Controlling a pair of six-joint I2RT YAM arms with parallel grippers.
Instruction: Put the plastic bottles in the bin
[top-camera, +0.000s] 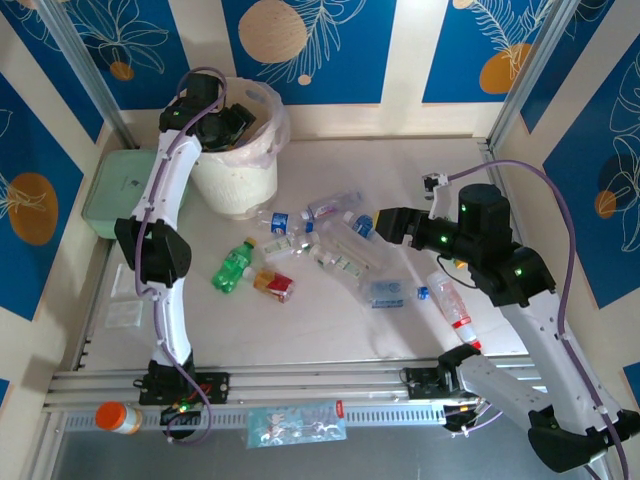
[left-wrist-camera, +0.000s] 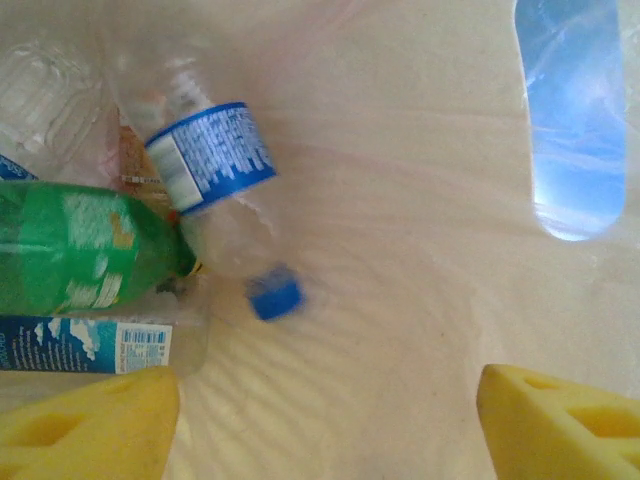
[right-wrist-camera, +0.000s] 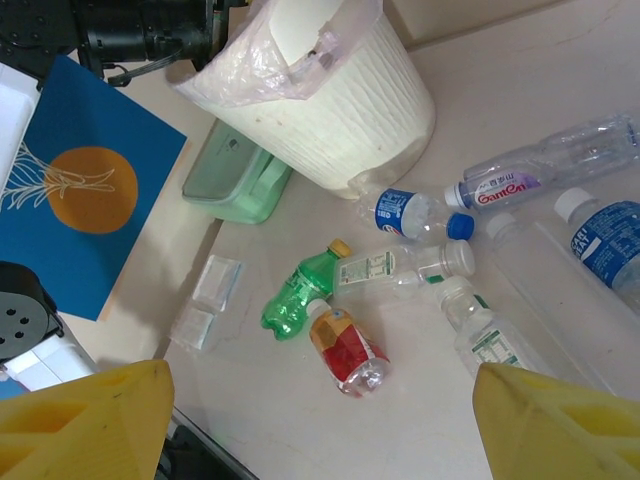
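At upper left the left gripper (top-camera: 230, 122) hangs over the bin (top-camera: 238, 185), jaws wide and empty, with a blue-labelled bottle (left-wrist-camera: 212, 155) lying inside. The right gripper (top-camera: 384, 222), likewise spread and empty, is beside the plastic bottles (top-camera: 335, 207) scattered mid-frame.

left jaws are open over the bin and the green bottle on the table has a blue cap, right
Not quite. The green bottle on the table has a yellow cap, not a blue one; the right wrist view shows it clearly. The rest holds: the left jaws are open over the bin.
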